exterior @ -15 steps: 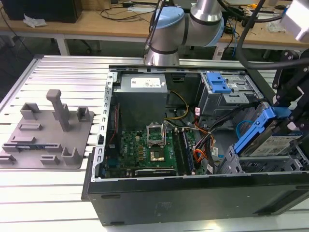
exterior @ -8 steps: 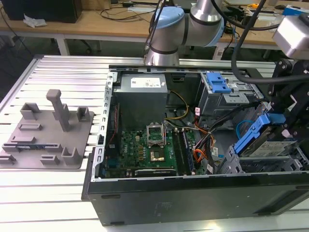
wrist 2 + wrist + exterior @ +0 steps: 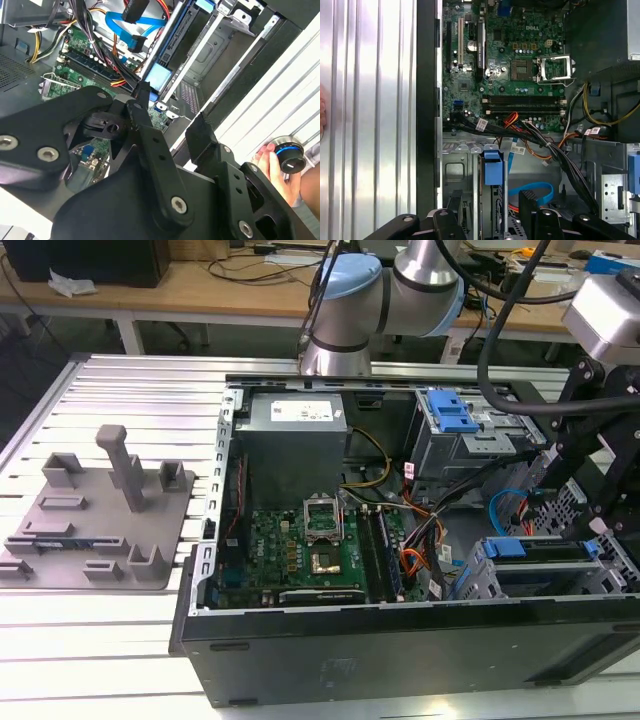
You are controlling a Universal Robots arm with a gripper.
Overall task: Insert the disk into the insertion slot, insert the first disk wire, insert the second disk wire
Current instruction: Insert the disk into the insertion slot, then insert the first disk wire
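My gripper (image 3: 598, 510) hangs over the case's right end in the exterior view, above the low grey insertion slot (image 3: 560, 585). In both wrist views its black fingers (image 3: 527, 200) stand wide apart with nothing between them, so the gripper (image 3: 170, 112) is open. Directly under the gripper (image 3: 490, 207) is the blue frame end of the disk (image 3: 493, 168), sitting inside the slot's cage (image 3: 455, 172). The same disk end (image 3: 159, 76) shows blue between the cage rails; its silver body is hidden. A loose blue wire (image 3: 532, 192) curls beside the cage, and black and orange wires (image 3: 535, 140) run past.
The open computer case (image 3: 300, 640) lies on a ribbed aluminium table (image 3: 100, 640). A taller bay with a blue latch (image 3: 450, 410) stands behind the slot. A grey fixture plate (image 3: 100, 510) sits at the exterior view's left. A person's hand (image 3: 272, 167) rests by a black knob (image 3: 290, 152).
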